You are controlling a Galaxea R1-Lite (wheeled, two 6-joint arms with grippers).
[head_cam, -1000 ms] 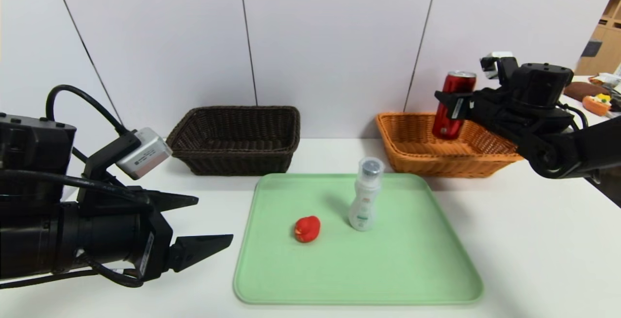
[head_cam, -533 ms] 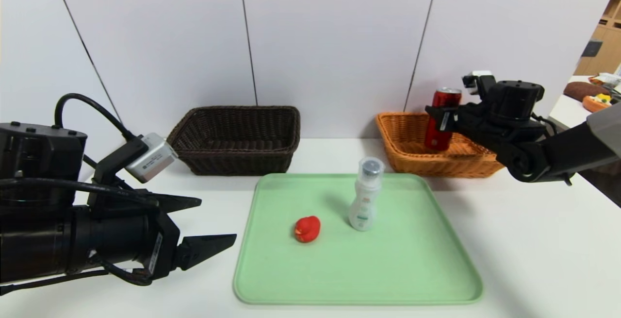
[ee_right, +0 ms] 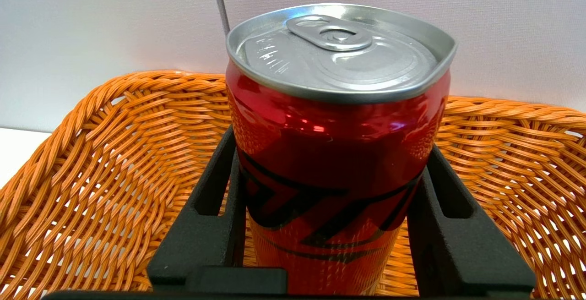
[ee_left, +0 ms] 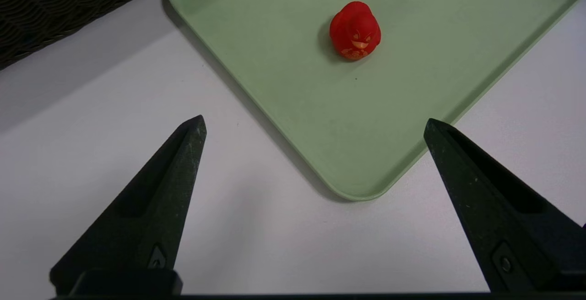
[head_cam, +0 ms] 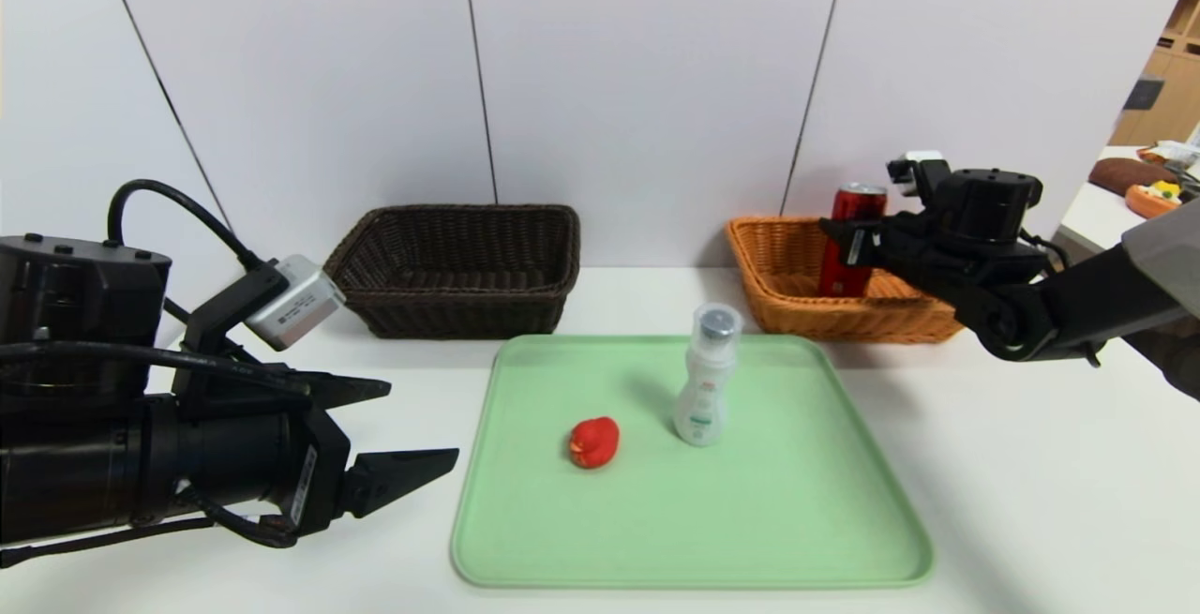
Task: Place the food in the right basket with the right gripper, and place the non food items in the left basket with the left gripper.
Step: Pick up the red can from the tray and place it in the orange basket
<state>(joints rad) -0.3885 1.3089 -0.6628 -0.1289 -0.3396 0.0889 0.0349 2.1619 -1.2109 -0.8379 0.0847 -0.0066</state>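
Now, 1 red can (head_cam: 846, 281) upright between right hand's (head_cam: 855, 232) 2 fingers (ee_right: 451, 226).

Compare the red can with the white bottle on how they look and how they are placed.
The red can is red with a dark logo, while the white bottle is pale with green print. The can has a silver top with a pull tab; the bottle has a clear cap. The can is in the orange basket, gripped by the right tool; the bottle stands ungripped on the green tray. Both are upright.
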